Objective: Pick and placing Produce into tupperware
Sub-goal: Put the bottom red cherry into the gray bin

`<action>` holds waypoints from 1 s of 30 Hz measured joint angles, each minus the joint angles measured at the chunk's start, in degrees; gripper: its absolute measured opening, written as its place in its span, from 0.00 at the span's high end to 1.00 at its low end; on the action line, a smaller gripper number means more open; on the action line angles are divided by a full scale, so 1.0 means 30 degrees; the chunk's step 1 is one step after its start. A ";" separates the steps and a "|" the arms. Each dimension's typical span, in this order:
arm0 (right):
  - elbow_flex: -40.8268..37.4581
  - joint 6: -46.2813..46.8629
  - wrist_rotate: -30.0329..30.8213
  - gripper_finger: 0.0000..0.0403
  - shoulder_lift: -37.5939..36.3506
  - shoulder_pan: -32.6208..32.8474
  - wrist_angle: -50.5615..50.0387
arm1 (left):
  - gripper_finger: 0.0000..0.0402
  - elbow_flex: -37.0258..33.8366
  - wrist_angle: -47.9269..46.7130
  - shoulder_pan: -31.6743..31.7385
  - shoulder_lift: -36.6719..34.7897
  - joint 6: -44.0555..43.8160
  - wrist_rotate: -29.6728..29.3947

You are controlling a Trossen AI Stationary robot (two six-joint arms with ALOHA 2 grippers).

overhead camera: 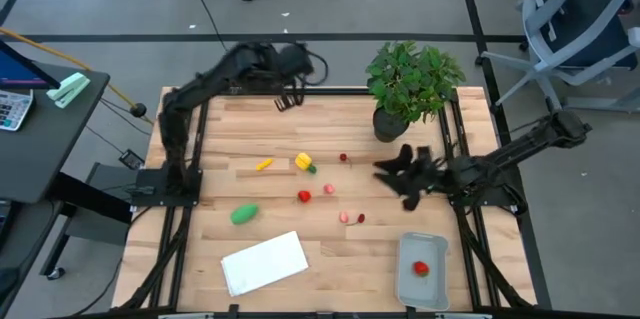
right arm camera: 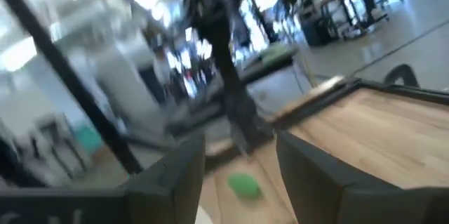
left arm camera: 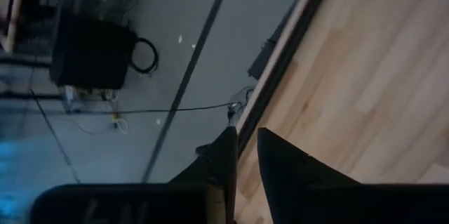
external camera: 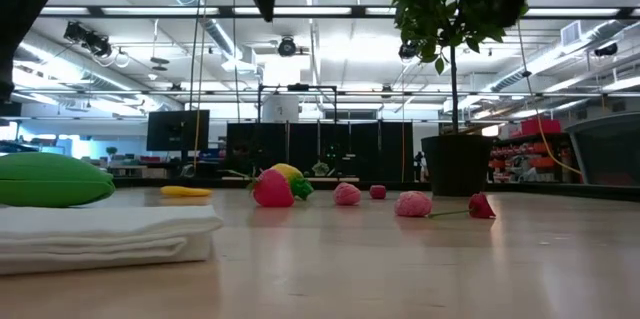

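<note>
Wooden slat table (overhead camera: 330, 119), potted plant (overhead camera: 412, 84) just behind the right gripper (overhead camera: 398, 181), flat white sheet (overhead camera: 264, 263) well off to its near side. The pale rounded tupperware (overhead camera: 422, 272) sits near that gripper, one red piece (overhead camera: 421, 268) inside. Green oval (overhead camera: 244, 214) and small strawberries (overhead camera: 304, 196) lie beyond its open, empty fingers. Left gripper (overhead camera: 286, 101) hangs at the far edge, fingers nearly together.

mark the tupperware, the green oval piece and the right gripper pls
pale grey-blue plastic tupperware (overhead camera: 404, 277), high view, bare floor.
larger green oval toy piece (overhead camera: 244, 214), high view, its middle.
right gripper (overhead camera: 392, 172), high view, between its open jaws.
</note>
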 joint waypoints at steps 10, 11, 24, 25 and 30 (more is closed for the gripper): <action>0.8676 0.0220 -0.0178 0.54 0.6125 -0.0322 -1.4670 | 0.91 0.0000 0.0000 0.0043 -0.4466 -0.1355 0.3603; 0.9284 0.0965 -0.0197 0.54 0.6561 -0.0322 -1.5895 | 0.92 0.0000 -0.0003 -0.0101 -0.4998 -0.1364 0.3803; 1.0791 0.1594 -0.0392 0.54 0.9772 -0.0285 -2.0203 | 0.94 0.0015 -0.0004 -0.2964 -0.9867 -0.2956 0.4069; 1.0791 0.2566 -0.0538 0.54 0.9928 -0.0285 -2.0203 | 0.93 0.0015 -0.0007 -0.3087 -1.0030 -0.2978 0.4064; 1.0798 0.4870 -0.3365 0.54 1.0649 -0.0161 -2.0113 | 0.93 0.0015 -0.0007 -0.3406 -1.0502 -0.2973 0.4054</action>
